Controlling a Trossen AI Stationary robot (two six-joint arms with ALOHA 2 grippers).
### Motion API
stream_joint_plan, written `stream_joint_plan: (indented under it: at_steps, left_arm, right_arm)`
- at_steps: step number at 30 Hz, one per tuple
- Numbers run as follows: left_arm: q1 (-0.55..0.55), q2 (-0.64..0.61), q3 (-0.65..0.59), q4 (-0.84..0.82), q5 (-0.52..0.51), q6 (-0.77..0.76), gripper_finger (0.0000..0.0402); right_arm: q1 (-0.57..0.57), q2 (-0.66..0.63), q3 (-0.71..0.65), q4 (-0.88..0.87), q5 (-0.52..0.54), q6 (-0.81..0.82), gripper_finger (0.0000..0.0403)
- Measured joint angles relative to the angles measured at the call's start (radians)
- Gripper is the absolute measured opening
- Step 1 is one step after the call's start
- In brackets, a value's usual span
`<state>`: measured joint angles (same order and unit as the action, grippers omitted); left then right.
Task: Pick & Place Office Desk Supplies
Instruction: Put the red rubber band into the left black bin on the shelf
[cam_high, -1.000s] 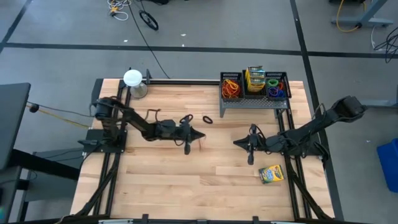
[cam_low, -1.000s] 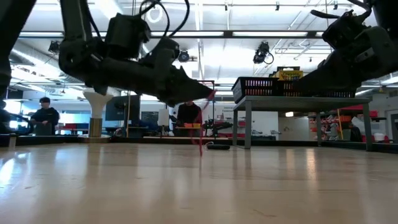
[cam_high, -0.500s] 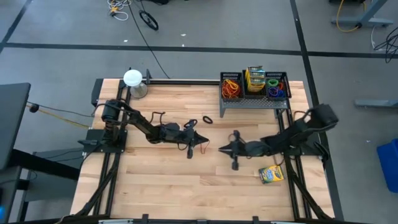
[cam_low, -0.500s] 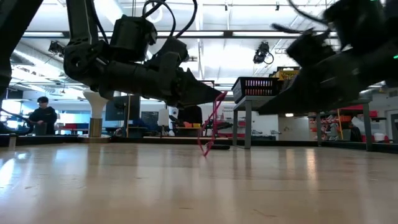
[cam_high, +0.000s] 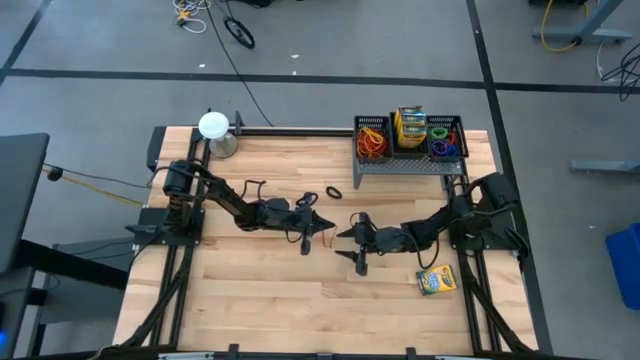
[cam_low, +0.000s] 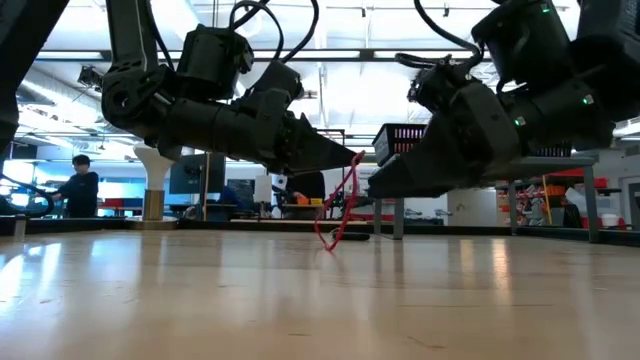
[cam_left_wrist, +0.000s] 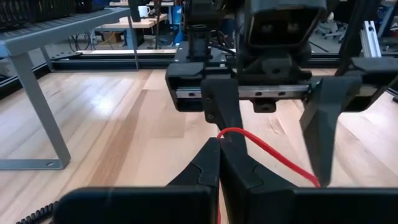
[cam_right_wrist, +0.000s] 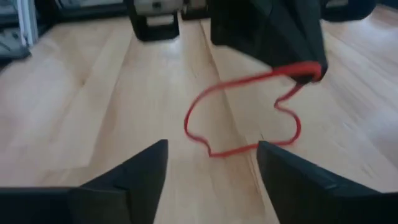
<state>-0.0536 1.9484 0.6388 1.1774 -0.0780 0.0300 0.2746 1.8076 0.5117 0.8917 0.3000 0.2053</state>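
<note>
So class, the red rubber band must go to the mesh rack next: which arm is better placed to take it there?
Right, probably. The left gripper holds the red rubber band, but the open right gripper faces it closely, and its arm is based on the rack's side.

Matte black jointed arms (cam_high: 225, 200) — looping black cables.

Wood table (cam_high: 250, 290): crayon box (cam_high: 435, 280), black band (cam_high: 333, 191), mesh rack (cam_high: 405, 160).

A red rubber band (cam_right_wrist: 249, 112) dangled from the left gripper (cam_right_wrist: 305, 70) above the wooden table (cam_right_wrist: 93, 106), just in front of the right gripper's (cam_right_wrist: 211, 163) spread fingers (cam_right_wrist: 137, 171).
</note>
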Motion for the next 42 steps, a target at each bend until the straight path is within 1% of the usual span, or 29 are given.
stream_joint_plan:
  at_steps: [2,4,7,14,20,23,26,29,32,37,40,42]
  left_arm:
    - [0.0,0.0,0.0,0.0,0.0,0.005,0.0007]
    - [0.0,0.0,0.0,0.003,0.0,0.008,0.0007]
    - [0.0,0.0,0.0,0.007,0.0,0.009,0.0007]
    - [0.0,0.0,0.0,0.017,0.0,0.012,0.0007]
    - [-0.001,0.0,0.0,0.024,0.001,0.012,0.0007]
    - [-0.006,0.0,0.0,0.024,0.005,0.013,0.0007]
    - [-0.013,0.0,0.0,0.032,0.008,0.022,0.0007]
    - [-0.019,0.0,-0.001,0.061,0.01,0.036,0.0007]
    - [-0.027,0.0,-0.001,0.067,0.012,0.051,0.0007]
    - [-0.028,0.0,-0.001,0.067,0.026,0.052,0.0007]
    - [-0.029,-0.007,-0.003,0.065,-0.007,0.048,0.0009]
    - [-0.03,-0.022,-0.011,0.065,-0.034,0.048,0.0018]
  right_arm:
    - [0.0,0.0,0.0,0.026,-0.004,0.011,0.0264]
    - [-0.004,0.0,0.0,0.055,0.0,0.022,0.0272]
    - [-0.017,0.0,0.0,0.109,0.018,0.04,0.0274]
    - [-0.069,0.002,0.0,0.124,0.016,0.094,0.0275]
    - [-0.112,0.094,0.008,0.196,0.01,0.088,0.0274]
    - [-0.124,0.157,0.019,0.274,0.002,0.03,0.0265]
    - [-0.124,0.202,0.032,0.352,-0.017,-0.028,0.0241]
    - [-0.129,0.211,0.045,0.362,-0.029,-0.038,0.0204]
    - [-0.129,0.211,0.048,0.381,-0.029,-0.056,0.0158]
    - [-0.127,0.211,0.048,0.399,-0.034,-0.09,0.0069]
    - [-0.125,0.211,0.047,0.398,-0.036,-0.101,0.0017]
    - [-0.121,0.211,0.047,0.399,-0.035,-0.115,0.0009]
